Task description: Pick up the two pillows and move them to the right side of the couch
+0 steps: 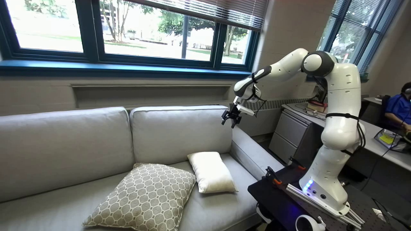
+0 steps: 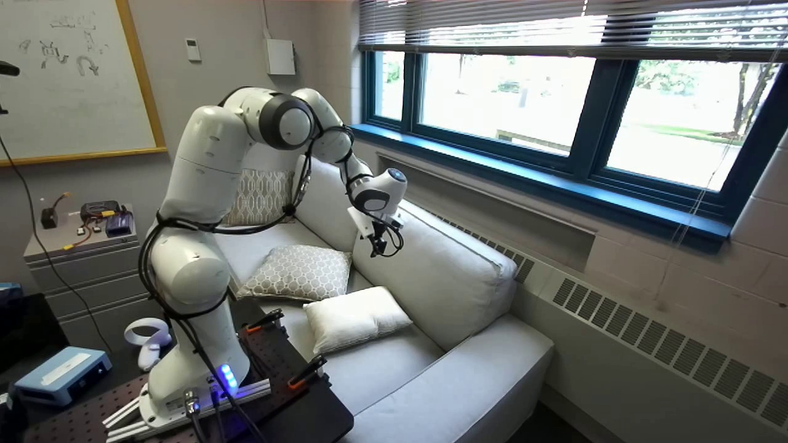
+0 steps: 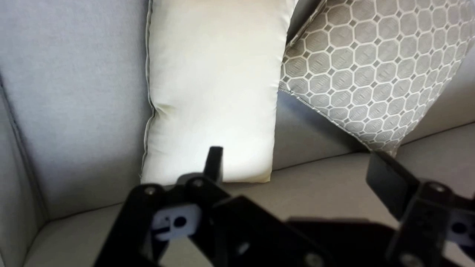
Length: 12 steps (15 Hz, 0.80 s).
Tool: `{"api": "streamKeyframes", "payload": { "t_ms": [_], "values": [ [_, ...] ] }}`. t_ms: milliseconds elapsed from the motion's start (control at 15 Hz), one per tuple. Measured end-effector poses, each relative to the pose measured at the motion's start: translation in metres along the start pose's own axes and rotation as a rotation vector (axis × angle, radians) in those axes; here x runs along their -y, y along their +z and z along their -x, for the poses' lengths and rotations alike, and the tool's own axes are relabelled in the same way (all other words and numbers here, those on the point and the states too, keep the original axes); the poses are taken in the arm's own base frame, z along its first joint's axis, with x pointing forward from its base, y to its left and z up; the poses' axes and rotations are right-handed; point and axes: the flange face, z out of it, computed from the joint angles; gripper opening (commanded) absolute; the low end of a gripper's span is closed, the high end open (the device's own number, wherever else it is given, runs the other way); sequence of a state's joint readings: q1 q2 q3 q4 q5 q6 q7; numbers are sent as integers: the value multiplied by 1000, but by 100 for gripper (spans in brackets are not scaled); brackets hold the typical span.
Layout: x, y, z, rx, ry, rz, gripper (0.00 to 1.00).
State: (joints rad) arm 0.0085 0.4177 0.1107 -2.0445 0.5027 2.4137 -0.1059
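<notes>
On the seat of the pale grey couch (image 1: 179, 131) lie two pillows. The plain cream-white pillow (image 1: 213, 173) rests flat near the armrest; it also shows in the wrist view (image 3: 215, 92). Beside it, a larger tan lattice cushion (image 1: 147, 195) has one corner at the white pillow's edge; whether they overlap I cannot tell. Both appear in an exterior view as well, white pillow (image 2: 357, 319) and tan cushion (image 2: 301, 271). My gripper (image 1: 228, 124) hangs above the couch in front of the back cushion near the armrest, higher than both pillows. Its fingers (image 3: 393, 185) stand wide apart, holding nothing.
A further patterned cushion (image 2: 261, 194) leans at the couch's far end. The armrest (image 1: 253, 150) rises between the seat and the filing cabinet (image 1: 289, 131). Clamps (image 1: 273, 176) stick up from the black table (image 2: 320, 409) carrying the arm. A blue window sill (image 1: 128, 69) runs behind.
</notes>
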Motion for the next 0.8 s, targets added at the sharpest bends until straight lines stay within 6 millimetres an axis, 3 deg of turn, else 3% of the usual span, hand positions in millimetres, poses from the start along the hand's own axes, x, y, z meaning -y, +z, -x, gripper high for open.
{"api": "streamKeyframes", "payload": {
  "t_ms": [333,800],
  "values": [
    [-20,71,-27,-87,97,67,100],
    [-30,160,-50,-126,145,149,100]
  ]
}}
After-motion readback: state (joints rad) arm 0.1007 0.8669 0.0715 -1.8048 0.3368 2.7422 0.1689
